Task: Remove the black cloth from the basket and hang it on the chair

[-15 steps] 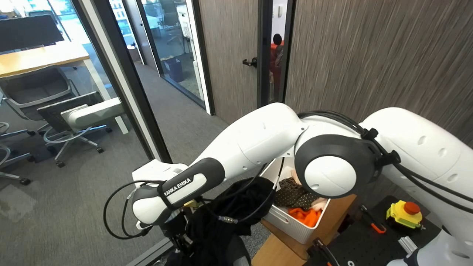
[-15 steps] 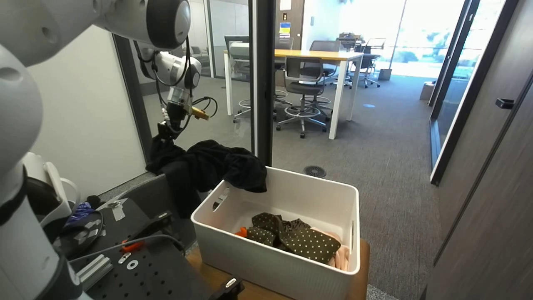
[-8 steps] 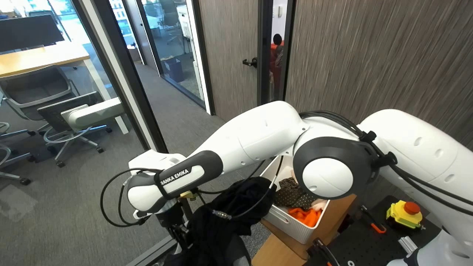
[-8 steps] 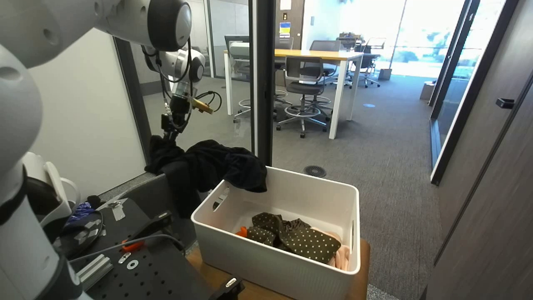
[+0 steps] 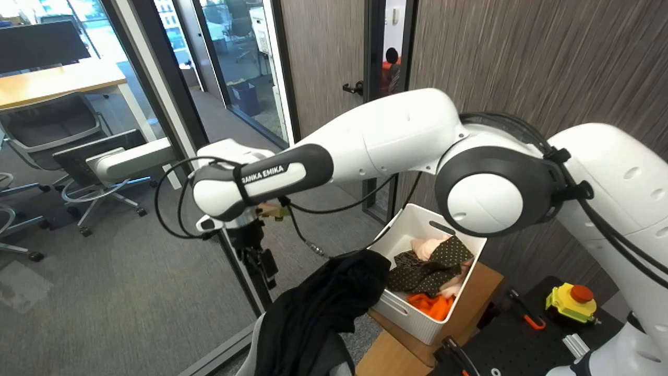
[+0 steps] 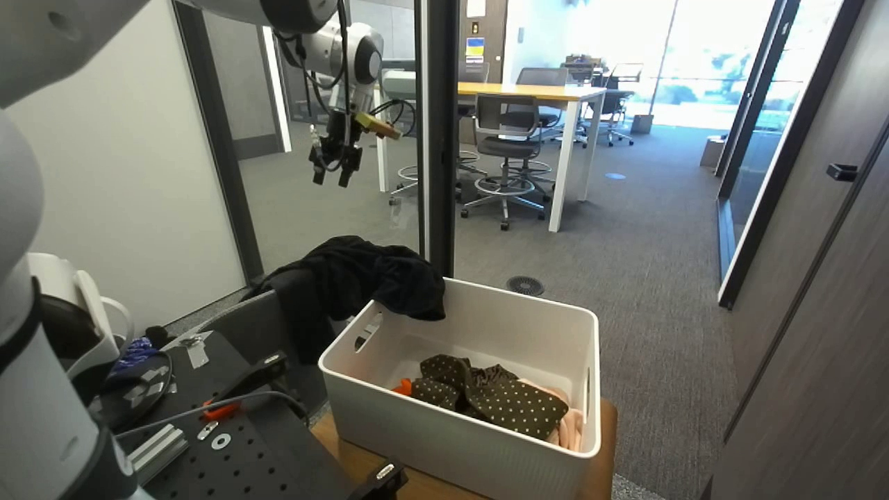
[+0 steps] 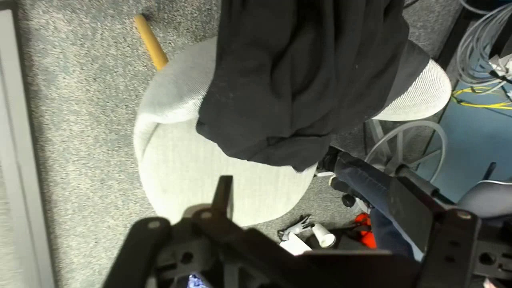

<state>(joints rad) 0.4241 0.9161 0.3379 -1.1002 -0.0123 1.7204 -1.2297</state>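
Bright daylight, glaring window (partly bleached)

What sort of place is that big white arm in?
Probably an office: a tan-topped table with white legs, dark grey wheeled chairs and a black-framed glass partition suggest it.

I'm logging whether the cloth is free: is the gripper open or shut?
Open: the gripper has its fingers apart in the wrist view, nothing held between them, and the black cloth lies over the chair.
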